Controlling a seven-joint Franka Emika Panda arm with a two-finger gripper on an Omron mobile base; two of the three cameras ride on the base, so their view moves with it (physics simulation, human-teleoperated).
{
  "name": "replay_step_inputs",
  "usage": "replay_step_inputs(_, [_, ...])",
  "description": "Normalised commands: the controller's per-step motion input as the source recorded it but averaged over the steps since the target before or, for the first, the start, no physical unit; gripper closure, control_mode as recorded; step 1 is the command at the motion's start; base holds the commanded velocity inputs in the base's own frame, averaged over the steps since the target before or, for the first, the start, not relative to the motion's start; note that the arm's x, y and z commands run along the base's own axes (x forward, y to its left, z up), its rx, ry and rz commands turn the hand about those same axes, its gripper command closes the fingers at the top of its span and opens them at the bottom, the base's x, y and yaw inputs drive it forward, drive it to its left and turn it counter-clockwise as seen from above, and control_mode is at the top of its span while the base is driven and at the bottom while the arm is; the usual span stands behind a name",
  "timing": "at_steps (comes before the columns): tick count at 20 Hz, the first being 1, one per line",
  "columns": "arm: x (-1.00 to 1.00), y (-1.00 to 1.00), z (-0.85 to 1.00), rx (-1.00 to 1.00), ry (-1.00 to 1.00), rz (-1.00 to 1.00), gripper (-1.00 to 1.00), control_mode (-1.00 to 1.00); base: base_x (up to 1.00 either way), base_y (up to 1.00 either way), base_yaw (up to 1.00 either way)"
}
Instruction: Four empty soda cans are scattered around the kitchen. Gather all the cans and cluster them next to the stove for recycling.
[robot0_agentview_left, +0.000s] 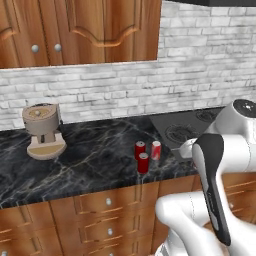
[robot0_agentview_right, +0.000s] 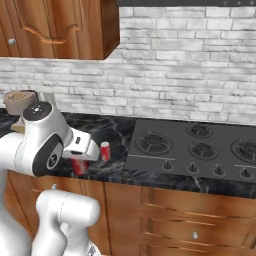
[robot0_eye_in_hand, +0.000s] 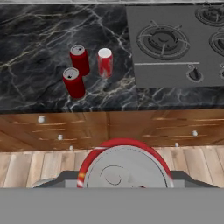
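Observation:
Three red soda cans stand close together on the black marble counter just left of the stove (robot0_agentview_left: 185, 127): a back left can (robot0_eye_in_hand: 79, 59), a back right can (robot0_eye_in_hand: 105, 62) and a front can (robot0_eye_in_hand: 73, 82). The left base view shows the same cluster (robot0_agentview_left: 143, 162). In the right base view one of the cans (robot0_agentview_right: 105, 150) shows beside the stove (robot0_agentview_right: 200, 147). My gripper (robot0_eye_in_hand: 122, 175) is shut on a fourth soda can (robot0_eye_in_hand: 124, 168), whose silvery top and red rim loom large at the bottom of the hand view. It hangs in front of the counter edge, above the drawers and floor.
A beige coffee machine (robot0_agentview_left: 44, 131) stands on the counter far to the left. Brown wall cabinets (robot0_agentview_left: 75, 30) hang above it. Drawers with round knobs (robot0_eye_in_hand: 109, 127) run under the counter, with wood plank floor (robot0_eye_in_hand: 26, 164) below. My white arm (robot0_agentview_left: 220, 165) hides the counter's right front.

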Motion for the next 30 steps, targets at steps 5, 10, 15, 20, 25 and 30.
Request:
replay_step_inputs(5, [0.14,0.0,-0.12,-0.01,0.0,0.02,1.0,-1.0,0.0,0.0,0.0])
replay_step_inputs(10, [0.28,0.0,-0.1,0.0,0.0,0.01,1.0,-1.0,0.0,0.0,0.0])
replay_step_inputs(15, [0.33,0.0,-0.18,0.0,0.0,0.02,1.0,-1.0,0.0,0.0,0.0])
replay_step_inputs(20, [0.37,0.01,-0.31,0.0,0.0,0.01,1.0,-1.0,0.0,0.0,0.0])
replay_step_inputs(25, [0.25,0.03,-0.24,0.0,0.0,0.01,1.0,-1.0,0.0,0.0,0.0])
replay_step_inputs(30, [0.32,0.02,-0.24,0.0,0.0,0.01,1.0,-1.0,0.0,0.0,0.0])
